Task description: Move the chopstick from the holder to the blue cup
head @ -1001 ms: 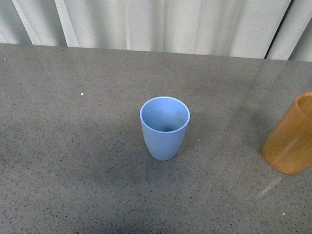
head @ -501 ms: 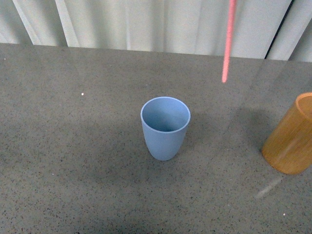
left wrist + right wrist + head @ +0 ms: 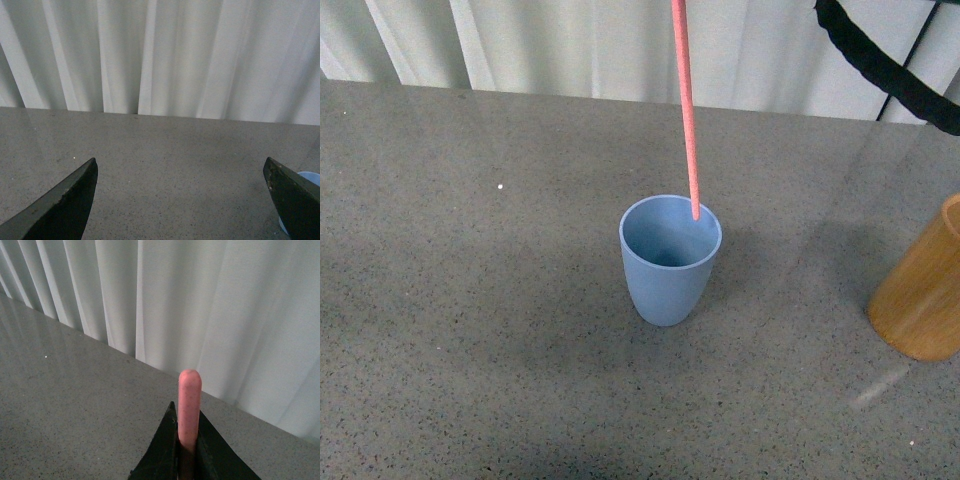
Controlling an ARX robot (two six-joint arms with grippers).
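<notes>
The light-blue cup stands upright in the middle of the grey table. A pinkish-red chopstick hangs almost vertically from above the front view, its lower tip at the cup's far rim. In the right wrist view my right gripper is shut on the chopstick, whose rounded end sticks out past the dark fingers. The orange-brown wooden holder stands at the right edge, partly cut off. My left gripper is open with only table between its fingers; a sliver of the blue cup shows beside one finger.
A white pleated curtain hangs behind the table's far edge. A black cable crosses the upper right corner of the front view. Bare grey speckled tabletop surrounds the cup.
The chopstick came in from above at the right, then moved left and down until its tip reached the blue cup's rim. The front view shifted slightly. A black cable has appeared.
</notes>
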